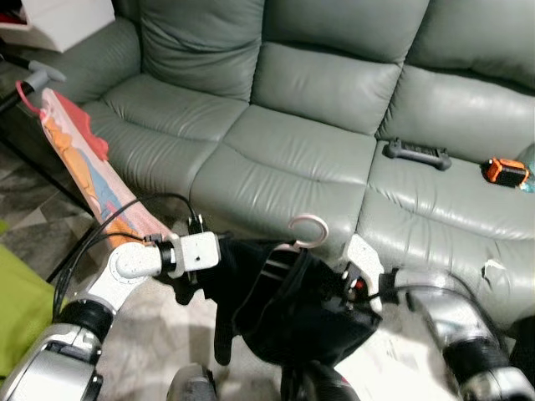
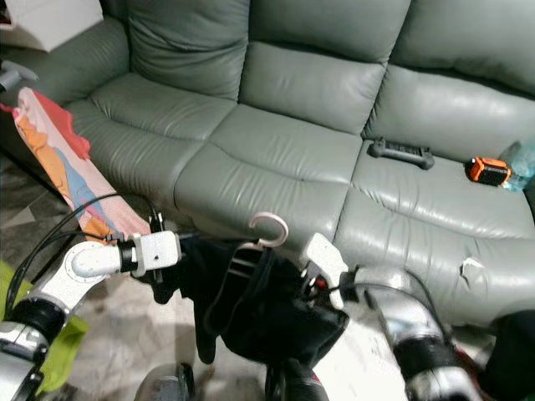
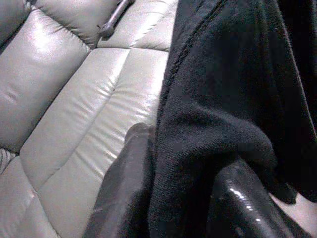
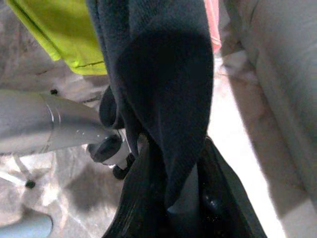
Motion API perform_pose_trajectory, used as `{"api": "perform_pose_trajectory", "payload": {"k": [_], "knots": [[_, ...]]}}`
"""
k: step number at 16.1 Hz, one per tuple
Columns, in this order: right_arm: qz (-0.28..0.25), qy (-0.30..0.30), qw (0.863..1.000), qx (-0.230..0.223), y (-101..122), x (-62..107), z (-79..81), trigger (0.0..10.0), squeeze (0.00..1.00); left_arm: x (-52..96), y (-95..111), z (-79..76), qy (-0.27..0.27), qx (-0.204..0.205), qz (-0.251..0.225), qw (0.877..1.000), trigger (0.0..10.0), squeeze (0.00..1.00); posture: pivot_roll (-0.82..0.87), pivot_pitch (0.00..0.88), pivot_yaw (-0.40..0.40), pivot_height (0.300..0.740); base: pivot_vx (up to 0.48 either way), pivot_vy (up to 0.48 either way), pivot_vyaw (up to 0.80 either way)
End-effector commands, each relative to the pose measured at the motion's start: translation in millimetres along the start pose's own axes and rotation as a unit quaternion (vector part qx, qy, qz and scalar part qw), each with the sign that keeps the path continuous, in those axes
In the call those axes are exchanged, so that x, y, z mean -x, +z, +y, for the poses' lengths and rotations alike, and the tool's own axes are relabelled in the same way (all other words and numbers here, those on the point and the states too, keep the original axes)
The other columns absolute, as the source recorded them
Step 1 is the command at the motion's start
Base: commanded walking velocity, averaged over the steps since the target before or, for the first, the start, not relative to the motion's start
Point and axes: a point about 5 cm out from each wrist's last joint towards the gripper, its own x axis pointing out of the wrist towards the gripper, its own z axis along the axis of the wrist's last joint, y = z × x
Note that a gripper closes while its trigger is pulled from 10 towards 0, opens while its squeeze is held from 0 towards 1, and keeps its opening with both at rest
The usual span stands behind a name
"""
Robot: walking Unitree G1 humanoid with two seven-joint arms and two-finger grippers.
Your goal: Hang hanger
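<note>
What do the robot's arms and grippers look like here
Both arms are silver tubes with black joint rings. The left arm has a white speckled elbow, a white wrist block and looping black cables. The left gripper's glossy black fingers are thick and rounded.

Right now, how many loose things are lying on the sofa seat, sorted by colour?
Black: 1, a handle-shaped bar on the right cushion.
Orange and black: 1, a small gadget further right.
Total: 3, counting a pale bluish object cut off at the sofa's right edge; I cannot tell what it is.
</note>
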Motion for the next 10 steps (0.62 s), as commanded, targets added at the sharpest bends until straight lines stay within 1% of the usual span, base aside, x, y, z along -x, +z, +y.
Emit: {"api": "perform_pose_trajectory", "payload": {"k": [1,3,4,5,6,7,8,10], "knots": [[-0.022,-0.027,0.999,0.012,13,-2.0,-0.9,0.0,0.0,-3.8,6,-8.3,-0.025,-0.036,-0.015,0.999,10.0,1.0,-0.07,0.126,-0.012,0.74,0.0,0.0,0.0],[-0.014,-0.023,1.0,0.006,9,-8.2,8.3,0.0,0.0,0.9,6,-6.3,-0.01,-0.07,-0.014,0.997,10.0,1.0,-0.07,0.127,-0.012,0.74,0.0,0.0,0.0],[-0.011,-0.018,1.0,0.004,9,-9.4,10.8,0.0,0.0,1.7,7,-5.5,-0.007,-0.081,-0.017,0.997,10.0,1.0,-0.07,0.128,-0.013,0.74,0.0,0.0,0.0],[-0.004,-0.003,1.0,-0.001,9,-11.3,16.7,0.0,0.0,1.8,9,-3.2,0.003,-0.09,-0.026,0.996,10.0,1.0,-0.07,0.128,-0.013,0.74,0.0,0.0,0.0],[0.007,0.011,1.0,0.002,8,-12.6,21.0,0.0,0.0,0.4,10,-5.1,-0.011,-0.1,-0.026,0.995,10.0,1.0,-0.06,0.13,-0.015,0.74,0.0,0.0,0.0],[0.019,0.031,0.999,0.018,8,-13.6,24.4,0.0,0.0,-1.4,6,-12.8,-0.053,-0.103,-0.012,0.993,10.0,1.0,-0.06,0.129,-0.014,0.74,0.0,0.0,0.0],[0.024,0.035,0.999,0.027,8,-14.6,25.1,0.0,0.0,-2.2,4,-17.9,-0.071,-0.101,-0.007,0.992,10.0,1.0,-0.06,0.125,-0.009,0.74,0.0,0.0,0.0],[0.035,0.025,0.999,0.033,8,-15.8,22.1,0.0,0.0,-3.4,2,-19.9,-0.076,-0.104,-0.001,0.992,10.0,1.0,-0.06,0.112,-0.003,0.74,0.0,0.0,0.0]]}}
